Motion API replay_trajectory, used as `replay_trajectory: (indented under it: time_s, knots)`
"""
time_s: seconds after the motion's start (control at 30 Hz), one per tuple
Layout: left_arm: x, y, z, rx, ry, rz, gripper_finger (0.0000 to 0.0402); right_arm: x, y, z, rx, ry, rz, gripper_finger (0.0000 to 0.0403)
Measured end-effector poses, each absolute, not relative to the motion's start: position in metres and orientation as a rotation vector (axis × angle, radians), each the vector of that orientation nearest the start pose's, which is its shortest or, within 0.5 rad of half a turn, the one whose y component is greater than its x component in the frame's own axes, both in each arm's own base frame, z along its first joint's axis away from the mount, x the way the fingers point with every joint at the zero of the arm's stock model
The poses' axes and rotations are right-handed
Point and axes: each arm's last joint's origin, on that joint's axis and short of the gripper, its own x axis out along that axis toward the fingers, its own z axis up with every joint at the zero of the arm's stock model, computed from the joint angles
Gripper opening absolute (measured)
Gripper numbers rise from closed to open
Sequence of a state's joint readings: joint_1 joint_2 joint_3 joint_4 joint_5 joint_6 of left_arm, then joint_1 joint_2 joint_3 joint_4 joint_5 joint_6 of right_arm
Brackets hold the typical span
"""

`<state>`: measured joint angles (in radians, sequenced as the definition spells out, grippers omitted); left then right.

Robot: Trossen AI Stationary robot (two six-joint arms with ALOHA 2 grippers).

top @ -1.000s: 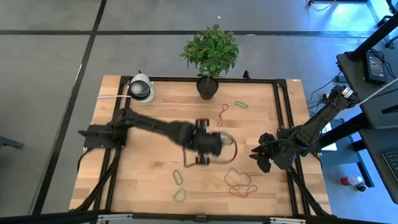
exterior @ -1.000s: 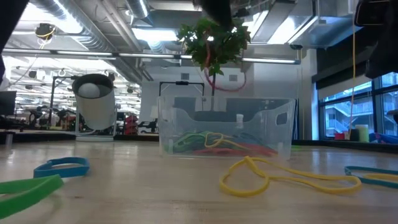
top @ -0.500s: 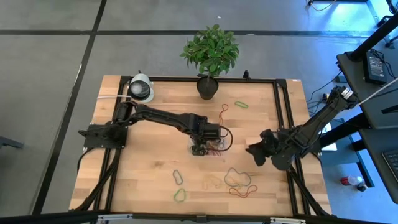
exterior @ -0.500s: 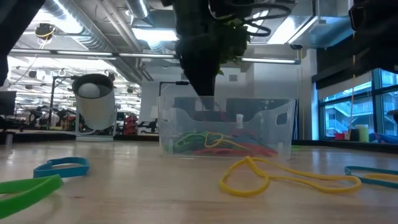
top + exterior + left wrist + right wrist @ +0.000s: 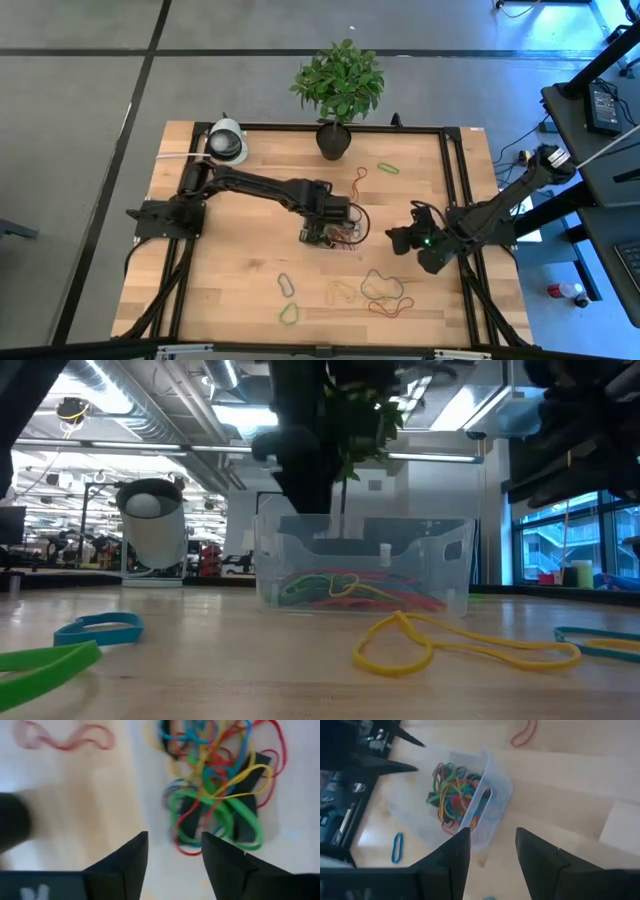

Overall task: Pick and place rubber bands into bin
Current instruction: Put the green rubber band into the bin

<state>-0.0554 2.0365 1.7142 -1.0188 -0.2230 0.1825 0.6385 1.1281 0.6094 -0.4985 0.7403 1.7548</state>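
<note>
The bin (image 5: 338, 236), a small clear tray, stands at the table's middle and holds a tangle of rubber bands (image 5: 215, 790) in red, green, yellow and blue. My left gripper (image 5: 318, 238) hangs open just above the bin's left part, pointing steeply down, with nothing between its fingers (image 5: 172, 855). To the right of the bin, my right gripper (image 5: 398, 240) is open and empty, pointing slantwise at the bin (image 5: 485, 805). Loose bands lie flat on the table: yellow (image 5: 460, 645), blue (image 5: 100, 628), green (image 5: 45, 665), red (image 5: 525, 732).
A dark plant pot (image 5: 333, 140) and a white camera (image 5: 228, 142) stand at the far edge. More loose bands lie near the front edge (image 5: 385, 292) and front left (image 5: 288, 300). A green one (image 5: 388, 168) and a red one (image 5: 358, 180) lie behind the bin.
My left gripper has come down over the bin and opened. The red band that hung below it a second ago is no longer on it. My right gripper has moved toward the bin and rolled about its own axis.
</note>
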Motion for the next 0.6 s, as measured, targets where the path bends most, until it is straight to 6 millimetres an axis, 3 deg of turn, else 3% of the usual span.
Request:
replay_trajectory:
  time_s: [0.3, 0.43, 0.6]
  knots:
    - [0.378, -0.004, 0.301, 0.312, 1.169, 0.095, 0.0182, 0.186, 0.067, 0.202, 0.845, 0.343, -0.803, 0.0160]
    - [0.356, 0.012, 0.332, 0.149, 1.022, -0.011, 0.0167, 0.198, 0.040, 0.212, 0.672, 0.393, -0.841, 0.0160]
    - [0.322, 0.041, 0.337, -0.058, 0.865, 0.030, 0.0139, 0.213, -0.009, 0.237, 0.538, 0.538, -0.801, 0.0160]
